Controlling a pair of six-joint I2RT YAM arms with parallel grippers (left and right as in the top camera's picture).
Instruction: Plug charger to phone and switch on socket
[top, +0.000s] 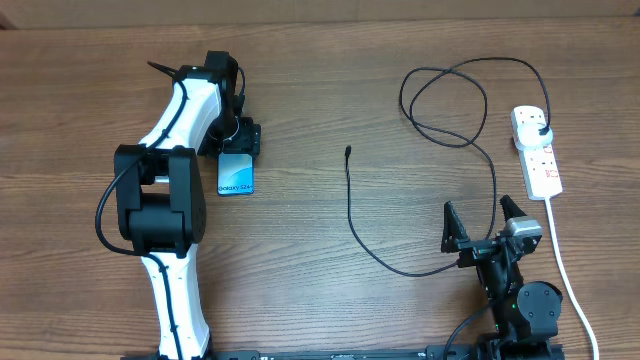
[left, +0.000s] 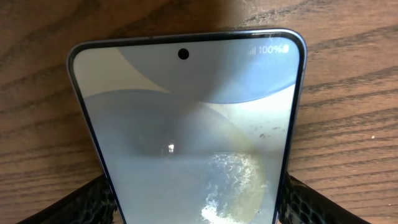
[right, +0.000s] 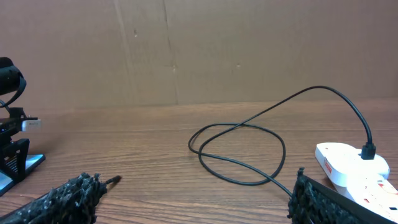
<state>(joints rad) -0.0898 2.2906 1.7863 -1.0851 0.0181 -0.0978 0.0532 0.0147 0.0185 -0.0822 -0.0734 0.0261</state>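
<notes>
The phone (top: 236, 176) lies flat on the wooden table with its light-blue screen (left: 186, 112) lit. My left gripper (top: 238, 150) reaches down over its far end, and both black fingers (left: 87, 202) press against the phone's long edges, so it is shut on the phone. The charger cable (top: 352, 215) snakes across the table. Its small connector tip (top: 348, 151) lies loose about a hand's width right of the phone, and its black plug (top: 541, 129) sits in the white socket strip (top: 540, 160). My right gripper (top: 477, 210) hovers open near the front right, with the cable passing under it.
The cable makes a wide loop (right: 239, 152) on the table left of the socket (right: 345, 162). A thick white cord (top: 562, 265) runs from the strip toward the front edge, just right of my right arm. A brown cardboard wall (right: 199, 50) stands behind the table.
</notes>
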